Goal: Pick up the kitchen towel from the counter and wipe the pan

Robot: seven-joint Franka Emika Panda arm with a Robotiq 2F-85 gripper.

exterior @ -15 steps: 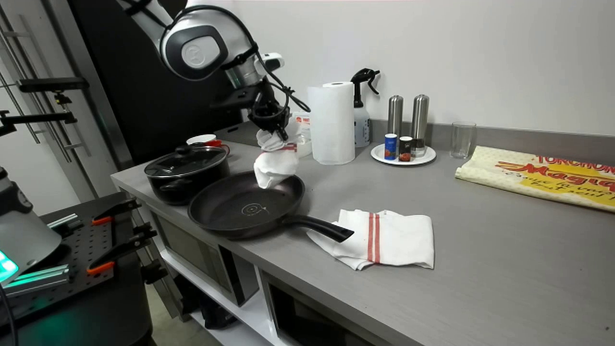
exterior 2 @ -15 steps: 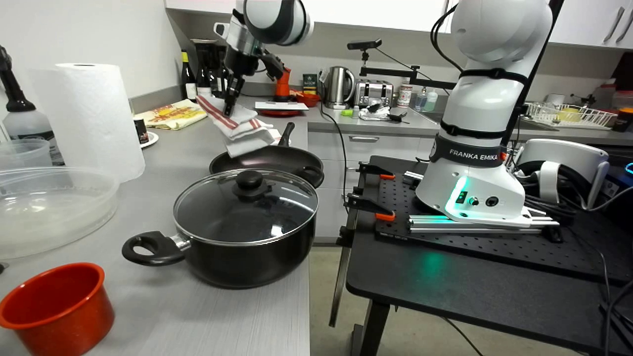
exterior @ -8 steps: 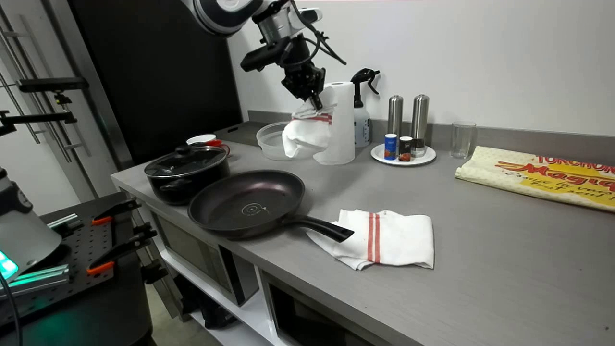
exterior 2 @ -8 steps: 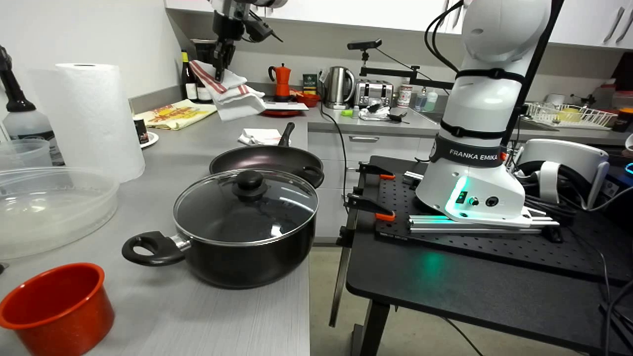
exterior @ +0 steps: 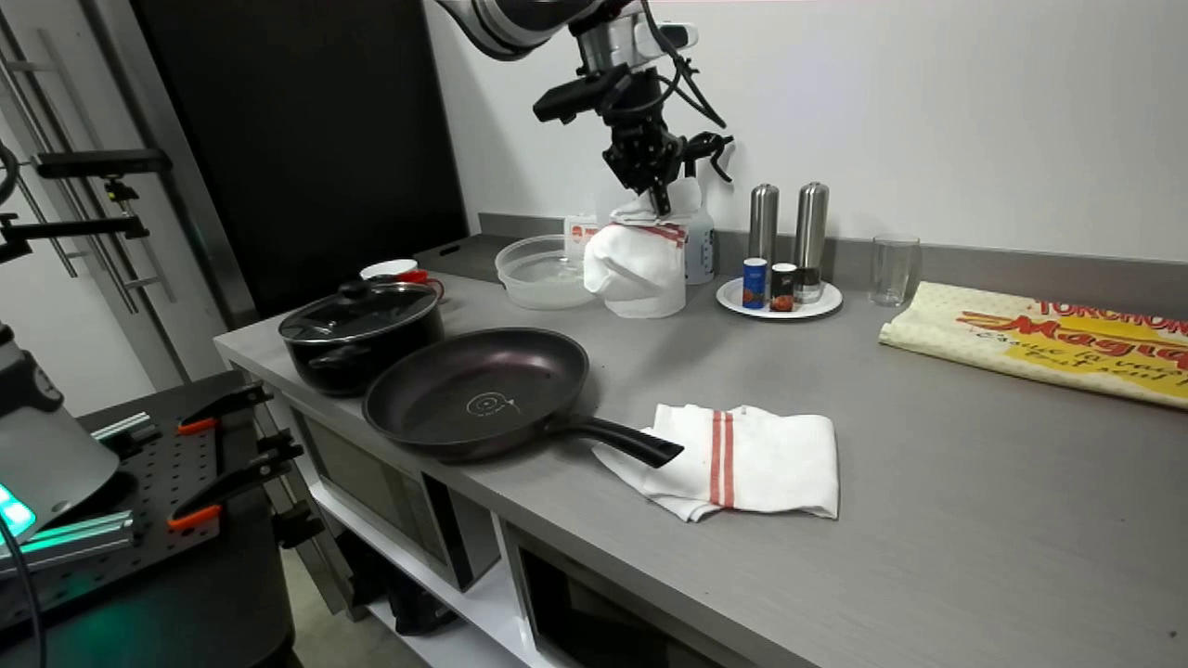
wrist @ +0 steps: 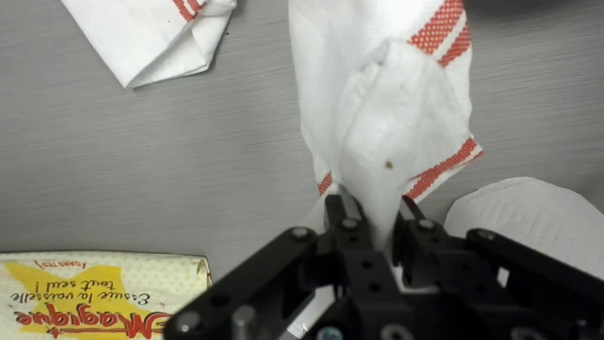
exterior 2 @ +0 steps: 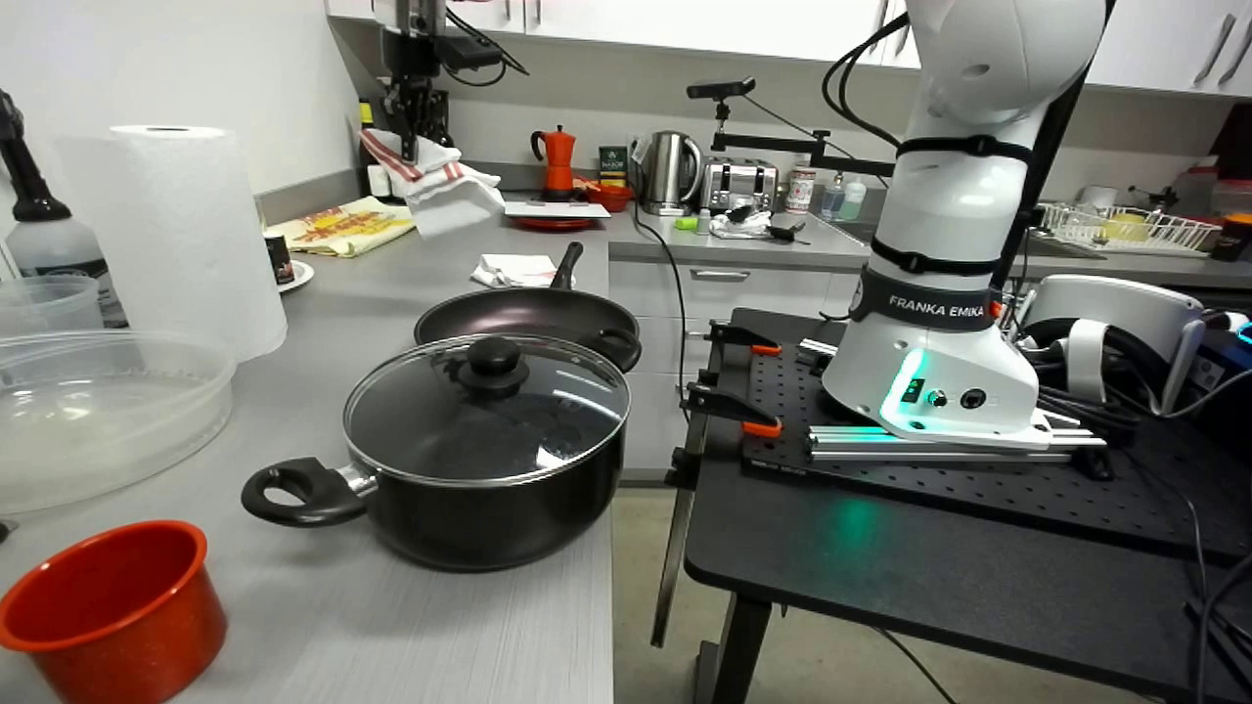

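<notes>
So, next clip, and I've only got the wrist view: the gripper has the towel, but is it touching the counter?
Observer: No, in both exterior views the held towel hangs from the gripper above the counter.
Operator: And what stands beside the pan?
Observer: A black pot with its glass lid on, at the side away from the pan's long handle.
Operator: Does that handle come near the folded towel on the counter?
Observer: In an exterior view it crosses in front of that towel's edge; whether they touch, I can't tell.
</notes>
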